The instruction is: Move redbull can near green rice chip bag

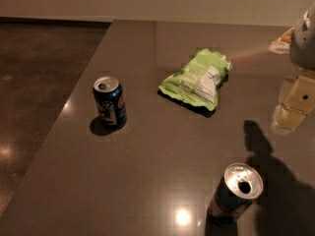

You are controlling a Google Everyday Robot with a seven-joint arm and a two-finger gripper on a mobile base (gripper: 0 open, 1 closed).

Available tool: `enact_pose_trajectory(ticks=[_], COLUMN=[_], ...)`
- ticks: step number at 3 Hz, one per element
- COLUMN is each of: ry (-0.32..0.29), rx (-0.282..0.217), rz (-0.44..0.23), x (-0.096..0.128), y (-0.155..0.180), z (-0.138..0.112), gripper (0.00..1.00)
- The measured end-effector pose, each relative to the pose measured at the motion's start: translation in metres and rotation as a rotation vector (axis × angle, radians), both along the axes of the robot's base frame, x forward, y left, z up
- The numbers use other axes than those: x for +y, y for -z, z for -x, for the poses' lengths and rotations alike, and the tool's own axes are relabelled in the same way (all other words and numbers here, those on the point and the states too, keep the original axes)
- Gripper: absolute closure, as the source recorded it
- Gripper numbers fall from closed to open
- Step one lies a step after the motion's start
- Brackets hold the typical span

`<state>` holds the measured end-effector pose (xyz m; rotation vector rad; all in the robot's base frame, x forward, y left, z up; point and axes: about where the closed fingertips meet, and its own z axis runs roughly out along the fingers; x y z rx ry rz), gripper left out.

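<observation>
While your gripper (291,109) hangs at right, open, redbull can (235,191) stands near-right, well apart from bag (197,77) beyond.

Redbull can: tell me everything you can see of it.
The redbull can is slim, dark blue and silver, metal by its look, with a shiny silver top and a dark mouth hole. It stands upright on the table at the near right, seen from above. Only the table touches it. The gripper hangs apart from it, farther back at the right edge.
</observation>
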<state>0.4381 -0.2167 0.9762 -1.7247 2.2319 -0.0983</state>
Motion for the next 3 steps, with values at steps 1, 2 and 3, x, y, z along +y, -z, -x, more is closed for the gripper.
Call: enact_pose_trajectory(ticks=[1, 2, 3], ry=[0.000, -0.019, -0.062], rx=[0.000, 0.015, 0.028], rz=[0.000, -0.044, -0.118], x=[0.000, 0.004, 0.013], y=[0.000, 0.003, 0.011], z=[0.000, 0.014, 0.043], gripper=[0.00, 0.00, 0.00])
